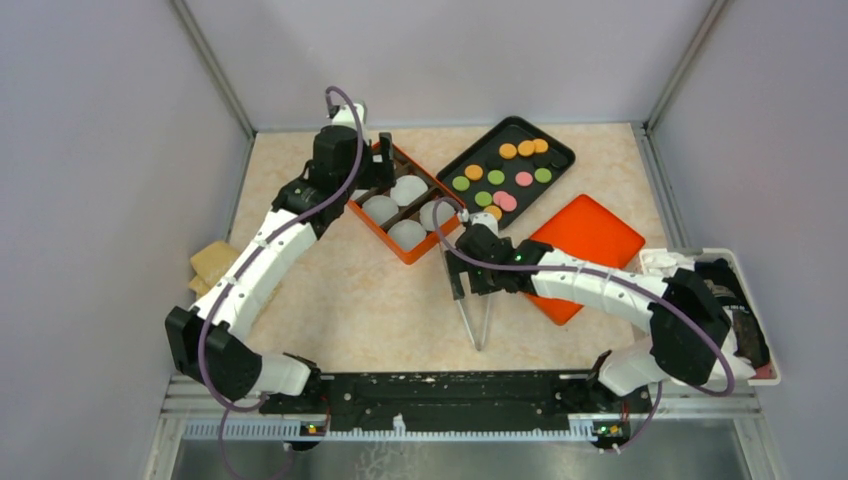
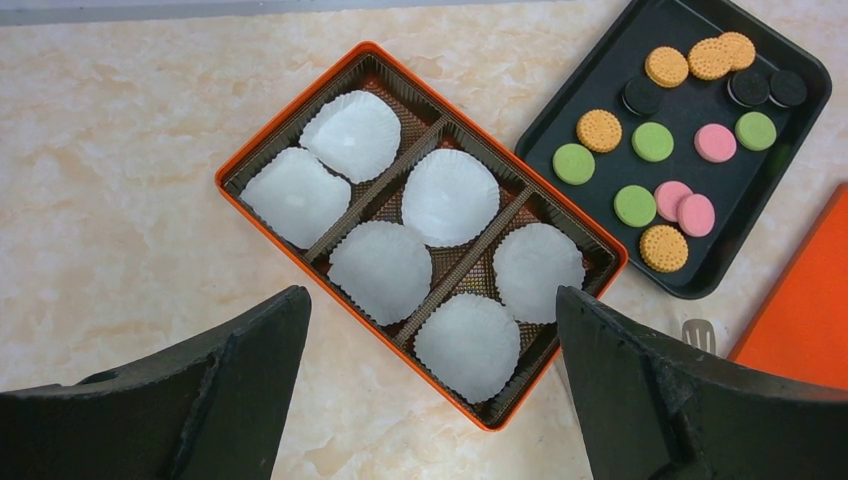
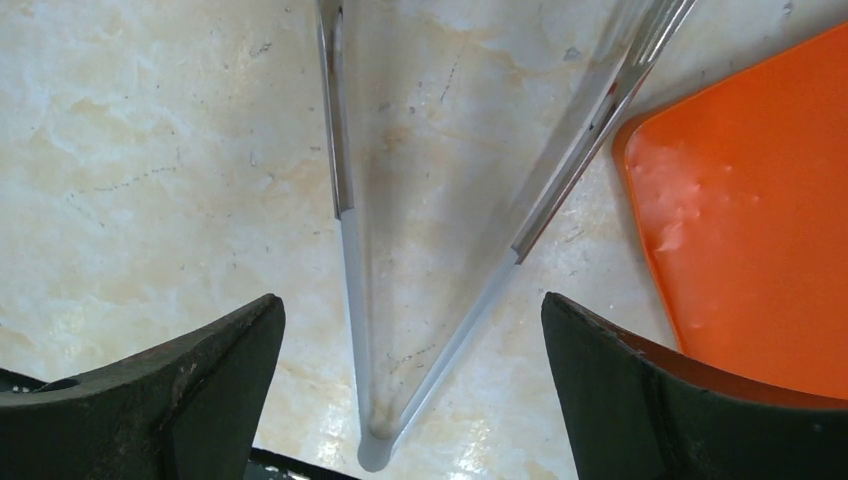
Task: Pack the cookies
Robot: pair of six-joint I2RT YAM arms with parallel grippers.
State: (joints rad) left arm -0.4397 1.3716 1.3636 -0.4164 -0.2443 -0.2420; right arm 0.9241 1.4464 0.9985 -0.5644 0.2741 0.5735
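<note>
The cookies (image 1: 497, 176), small orange, green, pink and dark discs, lie on a black tray (image 1: 490, 140) at the back. In the left wrist view the cookies (image 2: 652, 142) sit on the same tray (image 2: 700, 110) at the upper right. An orange box (image 1: 375, 230) left of the tray holds several white paper cups (image 2: 450, 195). My left gripper (image 1: 380, 152) hangs open above the box (image 2: 385, 340), holding nothing (image 2: 430, 295). My right gripper (image 1: 472, 282) is open over the metal tongs (image 1: 478, 318), which lie on the table. Its fingers straddle the tongs (image 3: 350, 260) near their hinge without touching them (image 3: 410, 300).
An orange lid (image 1: 590, 240) lies flat right of the tongs, showing at the right edge of the right wrist view (image 3: 760, 200). A white bin (image 1: 740, 320) with dark and white contents stands at the far right. A tan object (image 1: 212, 262) sits at the table's left edge.
</note>
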